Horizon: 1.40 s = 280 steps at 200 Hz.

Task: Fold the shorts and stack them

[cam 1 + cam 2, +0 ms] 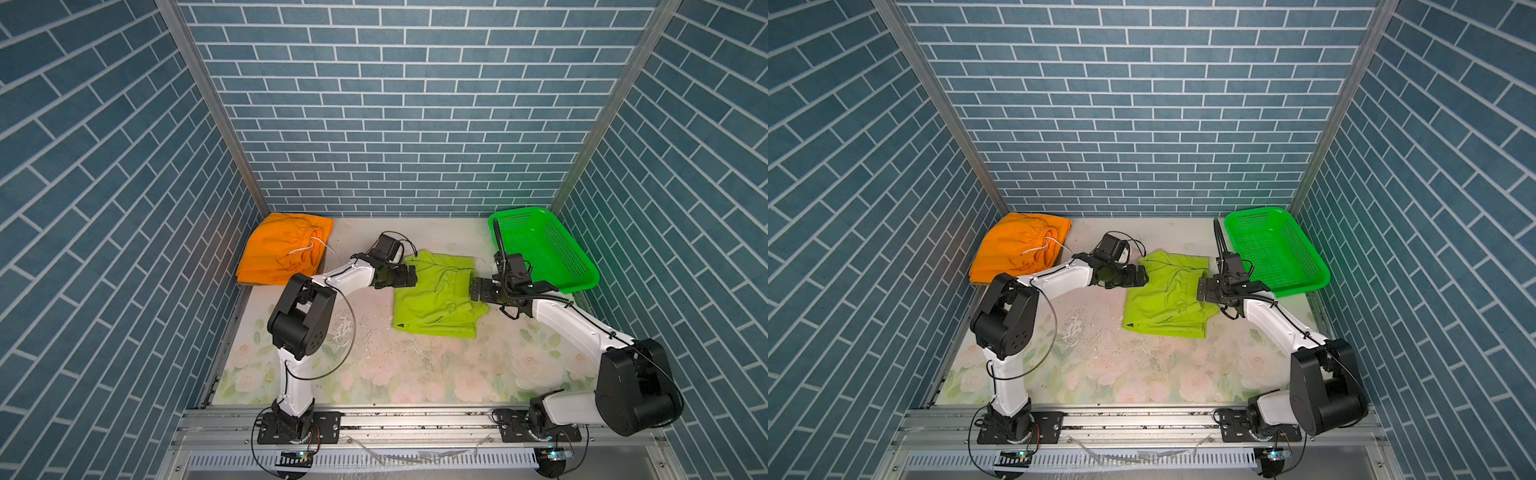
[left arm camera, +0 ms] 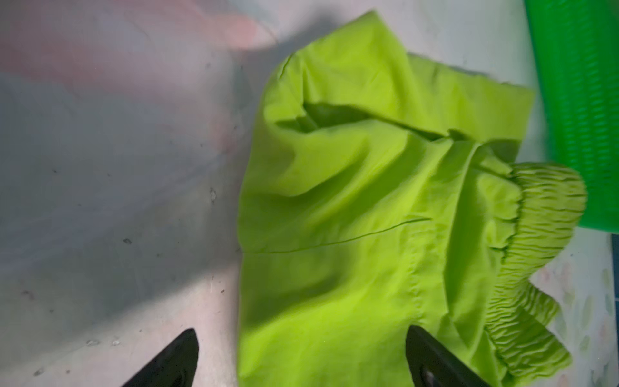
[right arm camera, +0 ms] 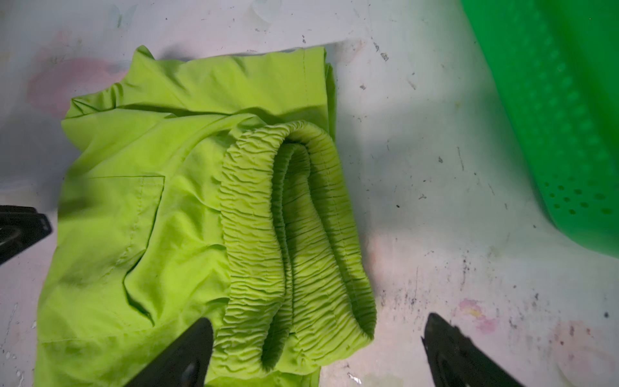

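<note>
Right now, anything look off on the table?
Lime green shorts mid-table are folded unevenly: the waistband bulges out one side, layers askew. The orange shorts' white drawstring trails loose. Table print is scuffed.

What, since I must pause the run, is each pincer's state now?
Left pincer: open, holding nothing, at the edge of the lime green cloth shorts.
Right pincer: open, holding nothing.

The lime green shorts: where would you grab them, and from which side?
Likely the gathered waistband of the lime green shorts, from the basket side: it is bunched thick, doubled and facing the open right tool. The flatter cloth elsewhere gives less to pinch.
</note>
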Available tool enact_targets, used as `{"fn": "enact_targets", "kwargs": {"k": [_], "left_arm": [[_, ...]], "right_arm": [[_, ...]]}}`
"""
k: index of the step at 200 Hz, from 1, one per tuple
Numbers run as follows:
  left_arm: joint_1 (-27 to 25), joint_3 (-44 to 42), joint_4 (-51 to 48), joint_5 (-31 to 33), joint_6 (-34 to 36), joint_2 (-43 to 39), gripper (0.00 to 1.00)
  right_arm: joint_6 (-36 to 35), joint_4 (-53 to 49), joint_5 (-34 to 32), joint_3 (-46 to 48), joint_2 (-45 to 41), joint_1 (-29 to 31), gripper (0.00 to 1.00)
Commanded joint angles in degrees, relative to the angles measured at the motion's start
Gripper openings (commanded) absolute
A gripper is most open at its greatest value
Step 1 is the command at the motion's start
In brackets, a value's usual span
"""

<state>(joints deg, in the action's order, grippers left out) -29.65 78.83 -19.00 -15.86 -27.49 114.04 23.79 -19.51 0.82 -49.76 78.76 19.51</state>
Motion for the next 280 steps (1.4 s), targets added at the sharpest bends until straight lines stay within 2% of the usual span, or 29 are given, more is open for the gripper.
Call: {"fn": "enact_targets", "kwargs": {"k": [1,31,54,64,75,99,119,127,146,168,181,206,225,250,280], "left_arm": [[-0.2,0.1,-2.6,-3.0,1.6,1.9,0.94],[-0.5,2.0,-4.3,-4.8,2.8,4.8,0.85],[-1.0,4.3,-6.2,-6.5,3.6,8.0,0.82],[-1.4,5.6,-7.3,-6.8,4.3,9.1,0.77],[-1.8,6.5,-8.0,-6.8,4.9,9.8,0.66],[-1.9,7.8,-10.1,-6.5,6.1,9.4,0.33],[-1.9,9.9,-13.9,-4.6,8.4,8.2,0.15],[-2.0,11.2,-16.2,-3.1,9.4,7.6,0.00],[-1.6,15.5,-23.6,3.2,12.9,5.9,0.00],[-0.2,24.3,-36.2,15.4,16.8,5.2,0.00],[0.8,30.9,-43.8,23.6,19.2,6.2,0.00],[2.2,42.7,-55.3,43.3,24.3,10.5,0.00],[3.8,51.8,-61.8,53.4,27.1,14.5,0.00],[6.9,56.4,-60.6,61.4,31.3,15.5,0.00],[11.7,56.5,-55.6,63.2,34.8,12.7,0.00]], "right_arm": [[1.8,0.0,2.6,1.5,-1.2,-0.6,0.99],[2.2,0.5,3.1,2.4,-1.7,-1.2,0.99],[2.7,1.0,3.6,3.0,-2.5,-1.9,0.99],[2.8,1.0,3.8,3.0,-2.6,-2.0,0.98],[2.7,0.9,3.8,2.9,-2.6,-2.1,0.99],[2.6,0.9,3.8,2.9,-2.9,-2.3,0.99],[2.6,1.2,3.9,2.8,-2.9,-2.3,0.98],[2.6,1.4,3.9,2.6,-2.7,-2.3,0.98],[3.1,2.2,5.1,2.0,-2.2,-2.2,0.99],[4.0,3.5,7.4,0.9,-1.1,-1.8,0.98],[4.2,4.2,7.9,-0.1,0.0,-0.9,0.98],[4.3,4.7,8.1,-3.3,3.1,2.1,0.98],[4.2,4.7,8.1,-6.2,5.8,5.1,0.98],[4.5,5.3,8.9,-10.2,9.5,8.9,0.98],[4.8,5.4,9.8,-14.5,13.0,12.4,0.98]]}}
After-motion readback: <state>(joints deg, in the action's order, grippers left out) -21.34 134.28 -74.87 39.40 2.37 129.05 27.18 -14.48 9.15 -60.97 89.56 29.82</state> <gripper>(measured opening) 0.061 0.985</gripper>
